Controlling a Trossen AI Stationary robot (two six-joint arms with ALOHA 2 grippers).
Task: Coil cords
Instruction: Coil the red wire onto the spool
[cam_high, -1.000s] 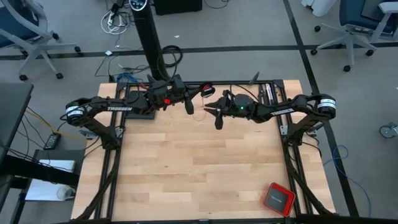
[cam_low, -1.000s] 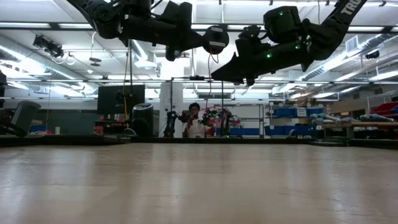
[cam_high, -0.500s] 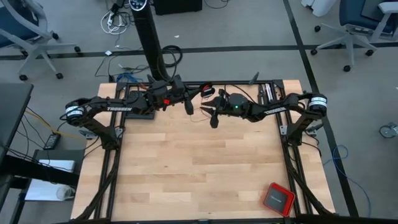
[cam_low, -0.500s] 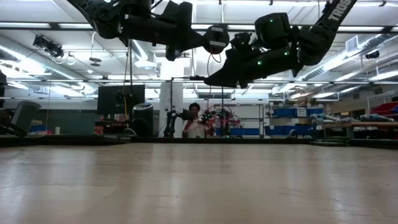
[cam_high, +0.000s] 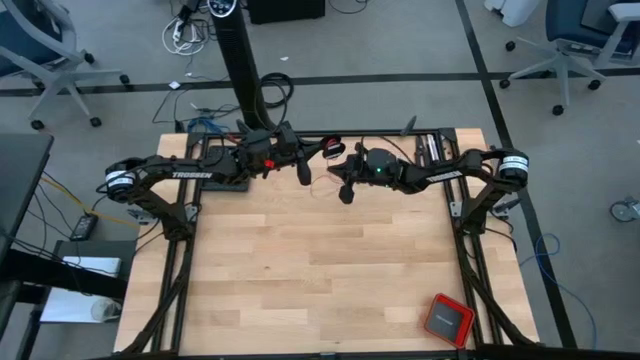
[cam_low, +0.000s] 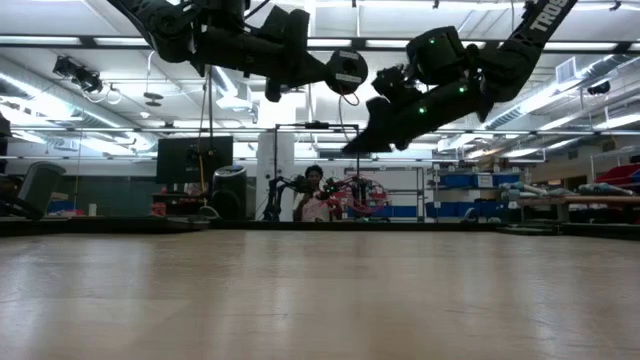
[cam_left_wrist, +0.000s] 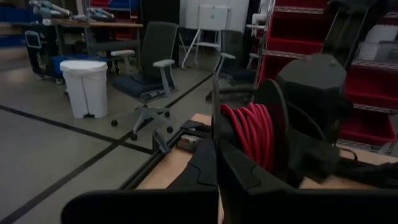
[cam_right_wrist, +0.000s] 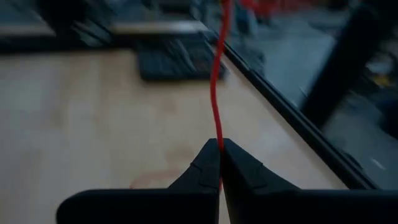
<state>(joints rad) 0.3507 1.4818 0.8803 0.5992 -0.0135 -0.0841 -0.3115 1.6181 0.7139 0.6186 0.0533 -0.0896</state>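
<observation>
Red cord (cam_right_wrist: 215, 93) runs taut from the right gripper (cam_right_wrist: 219, 163), its jaws clamped on it. Left gripper (cam_left_wrist: 217, 163) holds the black spool (cam_left_wrist: 273, 134) wound with cord, jaws together, above the surface (cam_high: 300, 260)

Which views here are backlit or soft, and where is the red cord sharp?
Low view: both arms are silhouettes against bright ceiling lights. Right wrist view: the red cord is crisp near the right tool, background blurred. Left wrist view: dim, left tool dark, coil readable.
</observation>
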